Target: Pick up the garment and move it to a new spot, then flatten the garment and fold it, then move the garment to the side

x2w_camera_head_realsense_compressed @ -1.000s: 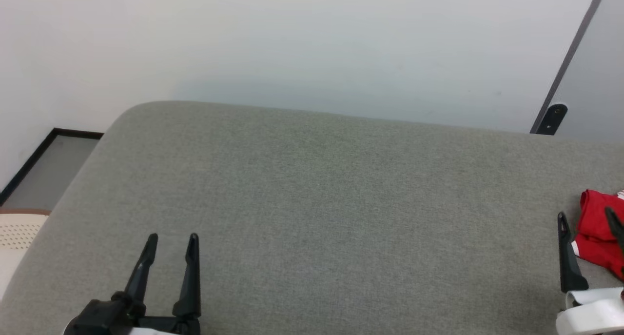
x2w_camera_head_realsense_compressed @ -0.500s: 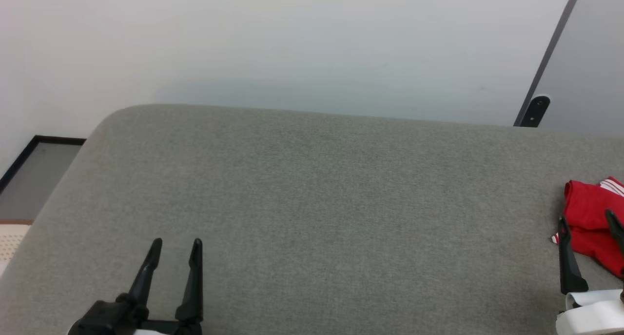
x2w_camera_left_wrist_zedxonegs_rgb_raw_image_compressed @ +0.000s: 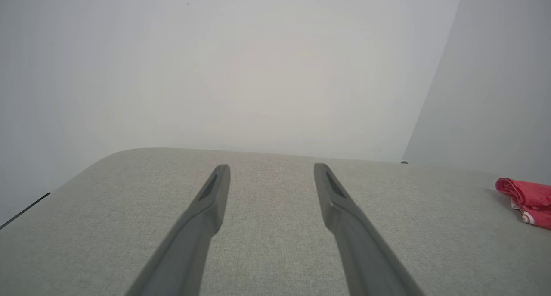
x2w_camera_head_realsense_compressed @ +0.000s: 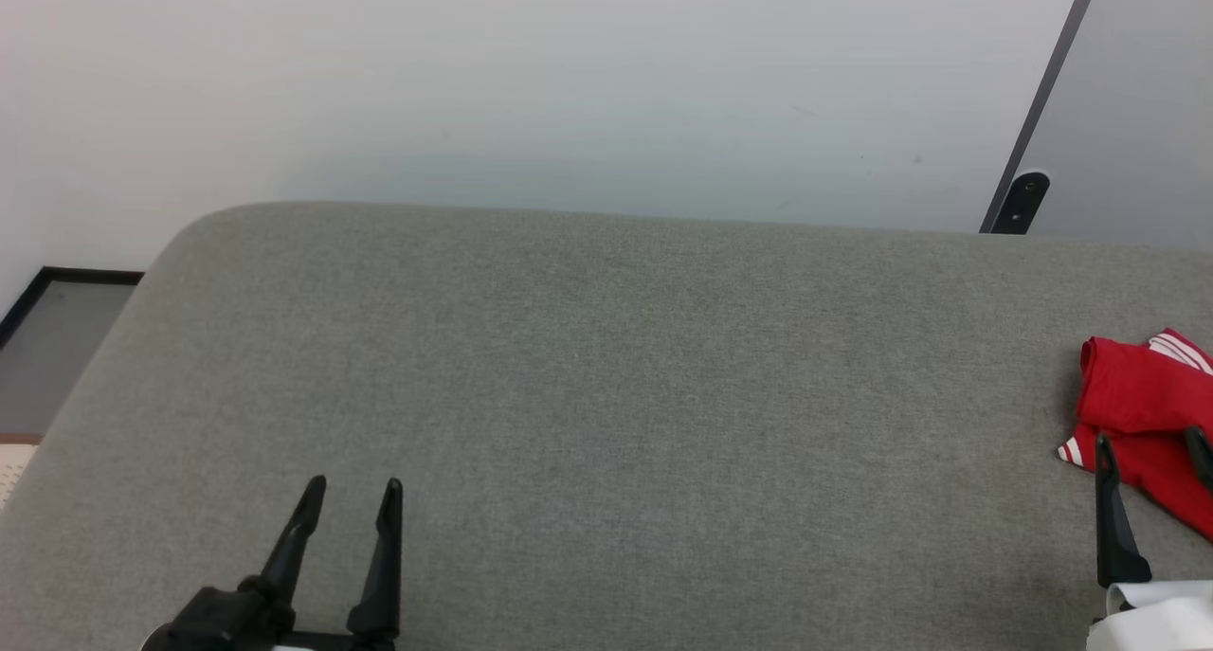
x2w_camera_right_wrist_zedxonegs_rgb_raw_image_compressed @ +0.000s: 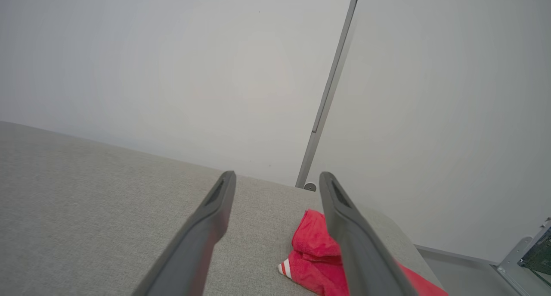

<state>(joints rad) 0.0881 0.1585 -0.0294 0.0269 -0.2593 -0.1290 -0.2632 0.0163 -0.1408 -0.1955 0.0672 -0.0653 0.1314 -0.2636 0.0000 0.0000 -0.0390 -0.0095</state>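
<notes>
Red garment (x2w_camera_head_realsense_compressed: pixel 1137 395) lies bunched at 3 o'clock edge of grey cushion (x2w_camera_head_realsense_compressed: pixel 606 367), ungripped. L gripper (x2w_camera_head_realsense_compressed: pixel 355 485) at 7, R gripper (x2w_camera_head_realsense_compressed: pixel 1151 438) beside cloth: both spread wide, empty. Fits awaiting pickup or already set aside; whether folded, can't tell.

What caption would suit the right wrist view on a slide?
Right arm's open jaws above a grey cushion, a crumpled red shirt lying just ahead.
</notes>
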